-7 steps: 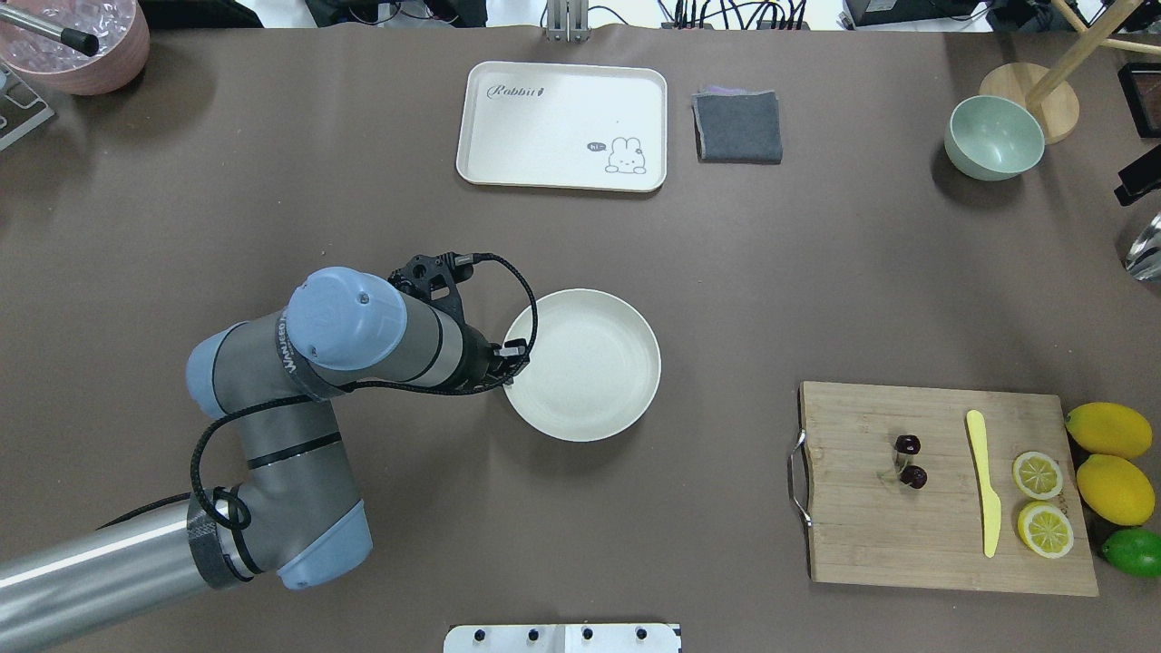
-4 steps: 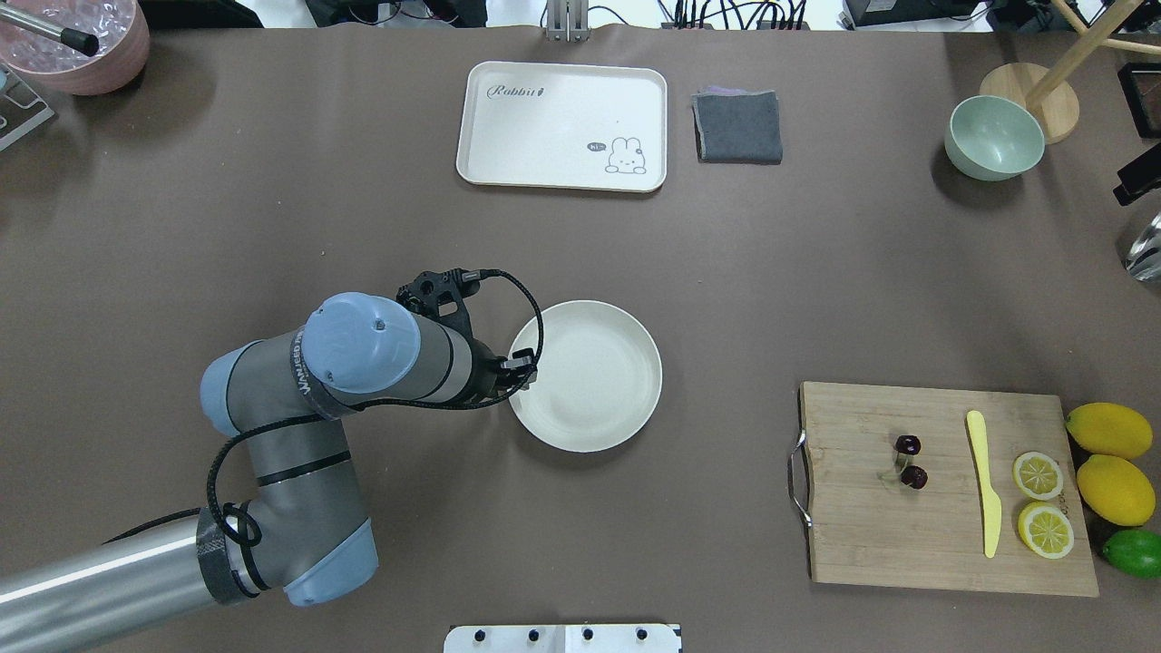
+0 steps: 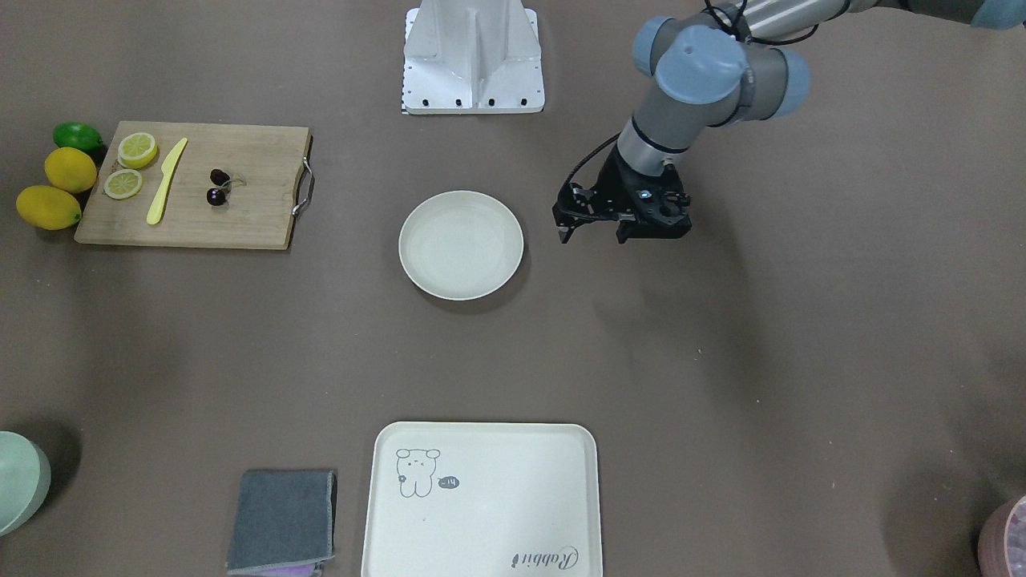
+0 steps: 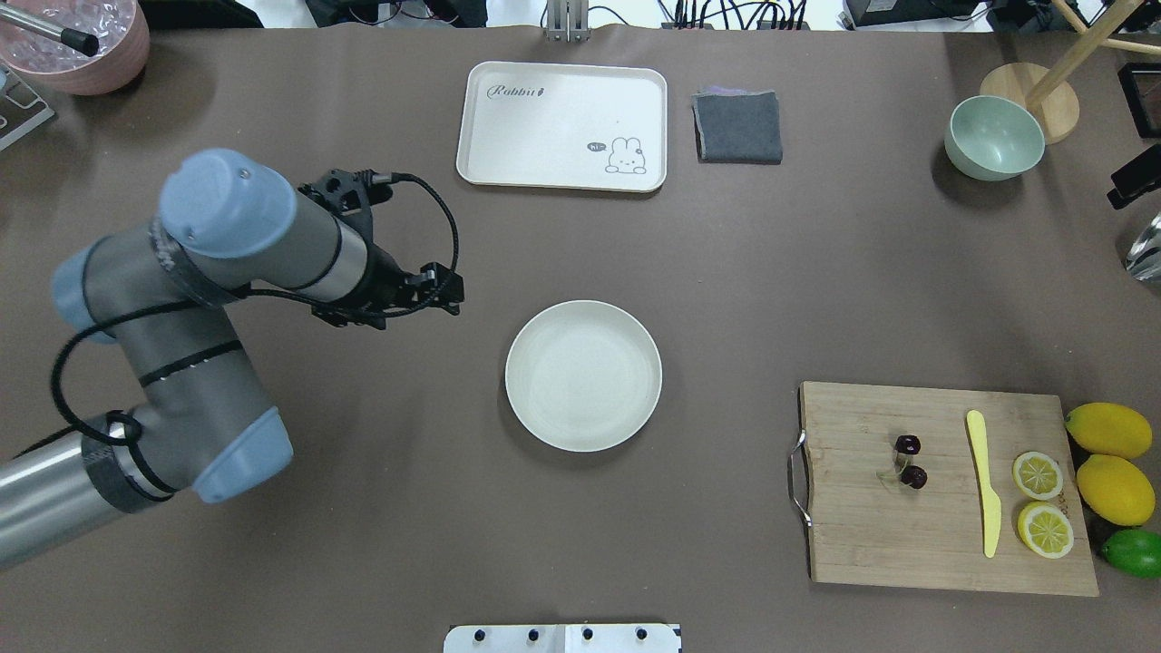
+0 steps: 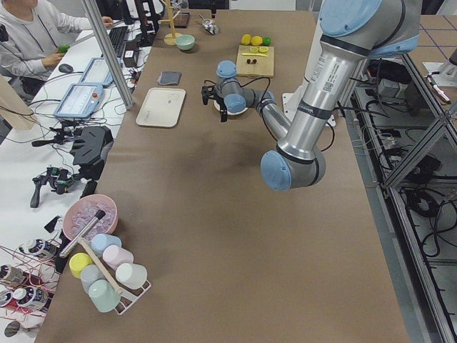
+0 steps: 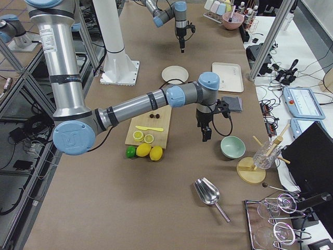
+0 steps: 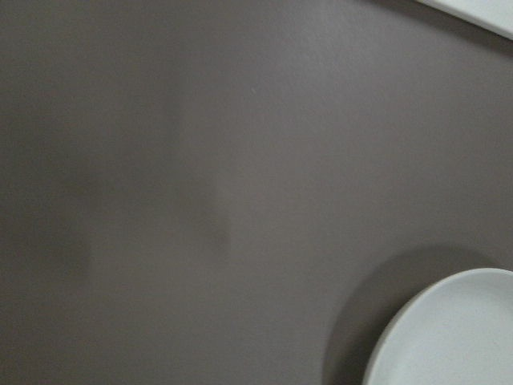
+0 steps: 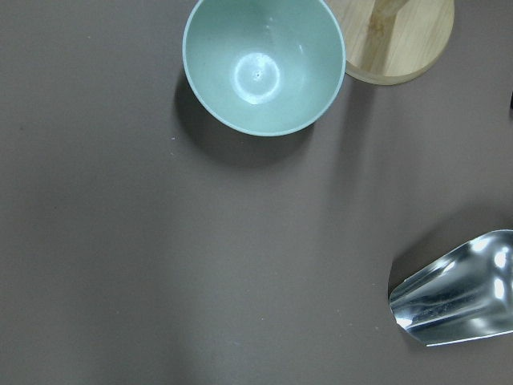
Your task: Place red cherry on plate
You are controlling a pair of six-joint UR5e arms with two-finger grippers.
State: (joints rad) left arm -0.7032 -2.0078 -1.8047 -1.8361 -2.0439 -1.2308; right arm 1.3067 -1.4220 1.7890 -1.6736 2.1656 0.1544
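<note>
In the front-facing view the plate (image 3: 461, 244) sits empty near the middle of the desk (image 3: 721, 361). The left gripper (image 3: 563, 228) hangs near its rim without touching it. It carries nothing, and its jaws are wide open. Two red cherries lie on the cutting board (image 3: 256, 216) by the desk's edge on the robot's right, between the board's handle and a yellow knife (image 3: 166, 181), well apart from the plate. From overhead, that gripper is over bare desk, beyond the plate's left side. In the right-end view the right gripper (image 6: 206, 136) points down between the board and a mint bowl (image 6: 232, 147), and it is open and empty. The left wrist view shows bare desk and an arc of the plate's rim. The right wrist view shows the bowl and a metal scoop (image 8: 453, 301).
</note>
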